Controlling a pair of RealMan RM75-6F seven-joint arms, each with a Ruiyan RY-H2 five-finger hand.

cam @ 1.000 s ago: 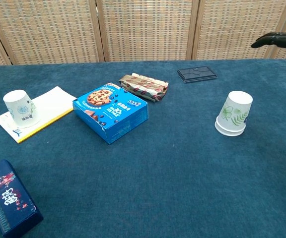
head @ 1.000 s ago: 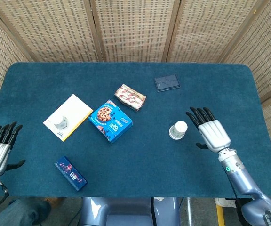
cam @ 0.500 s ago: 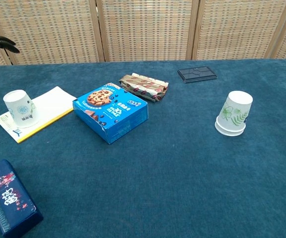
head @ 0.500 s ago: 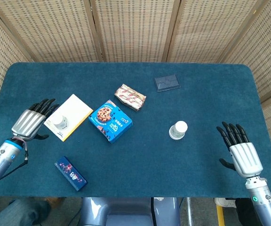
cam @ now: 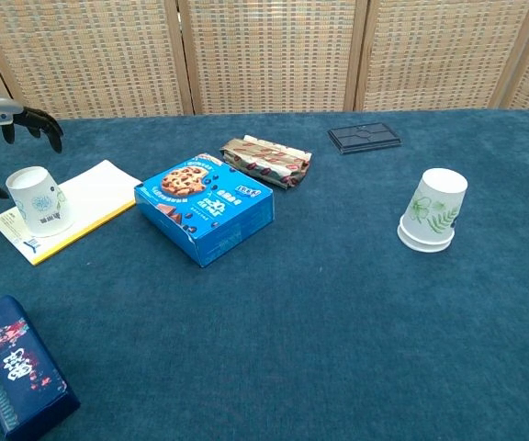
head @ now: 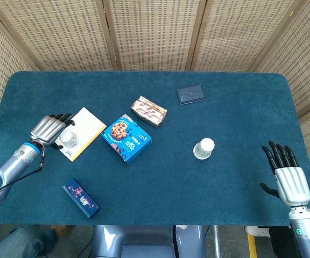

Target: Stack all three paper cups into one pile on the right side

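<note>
Fingers (cam: pixel 39 120) of the left hand (head: pixel 49 129) curl over the inverted lone cup (cam: pixel 39 200) on the white booklet (head: pixel 84 130) at the table's (head: pixel 160 193) left; thumb sits beside the cup wall, no firm grip visible, so cannot tell if it is held. Right hand (head: pixel 290 180) lies spread and empty, well apart from the stacked cups (cam: pixel 433 210) at right. Judged step: picking up the last cup; next, close around it, lift, carry right, seat it on the pile.
</note>
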